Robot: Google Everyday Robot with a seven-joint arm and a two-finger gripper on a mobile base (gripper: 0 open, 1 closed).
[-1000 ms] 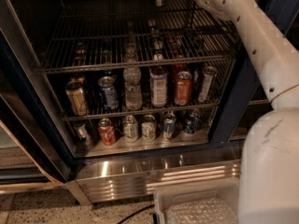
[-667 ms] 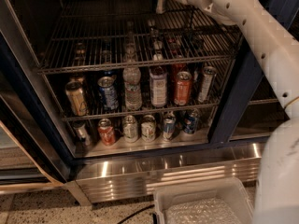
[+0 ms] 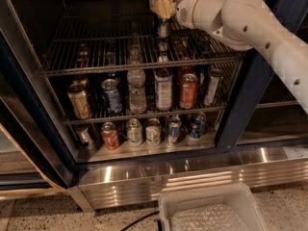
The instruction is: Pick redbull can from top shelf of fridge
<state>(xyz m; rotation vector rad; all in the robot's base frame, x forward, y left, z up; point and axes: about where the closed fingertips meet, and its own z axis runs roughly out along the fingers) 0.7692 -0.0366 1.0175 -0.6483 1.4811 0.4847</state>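
The redbull can [image 3: 162,29] is held upright over the top shelf [image 3: 91,52] of the fridge [image 3: 240,105], towards the back and a little right of the middle. My gripper [image 3: 162,6] is around its upper part, with the arm coming in from the right. It already clamps the can. Other cans [image 3: 111,95] fill the lower shelves.

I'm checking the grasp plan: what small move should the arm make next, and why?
Probably draw the redbull can out of the fridge, keeping the gripper shut. It sits at the can's top, and most of the can's body shows below it, hanging over the top shelf, so the can looks ready to come out.
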